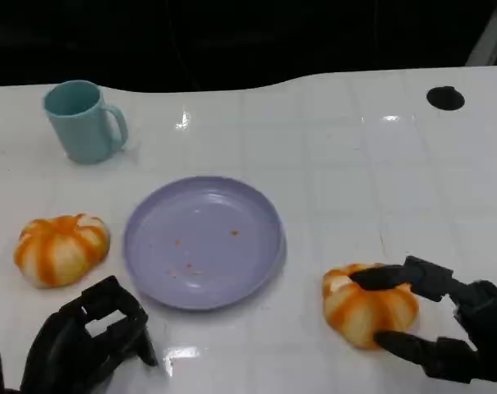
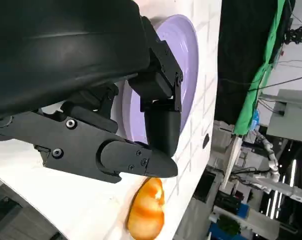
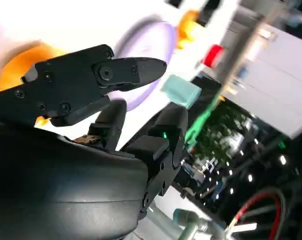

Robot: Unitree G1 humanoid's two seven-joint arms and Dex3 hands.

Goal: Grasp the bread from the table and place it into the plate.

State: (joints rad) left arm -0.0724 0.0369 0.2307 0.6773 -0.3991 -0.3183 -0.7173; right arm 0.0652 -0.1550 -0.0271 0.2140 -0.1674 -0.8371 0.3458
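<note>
- Nearest the camera, the right hand (image 1: 433, 324) hovers above the bread (image 1: 367, 308) on the white tabletop (image 1: 355, 180), its fingers opening and not yet gripping it; the bun sits on the surface and looks not yet lifted.
- At the opposite near corner, the left hand (image 1: 88, 336) rests low over the tabletop with its fingers loosely curled and nothing in them.
- Between the two hands and a little farther back lies the lilac plate (image 1: 203, 242), bare but for a few orange crumbs; the bread sits just beside its right rim, not touching it.
- By this showing the right hand is still opening, while the grasp, the lift, the carry to the left and the setting down are all left to do.
- The bread is a round, domed bun, orange with pale stripes running from its crown like a small pumpkin.
- A second bun (image 1: 62, 249) of the same kind lies to the left of the plate, untouched.
- Farthest back stands a teal mug (image 1: 82, 121).
</note>
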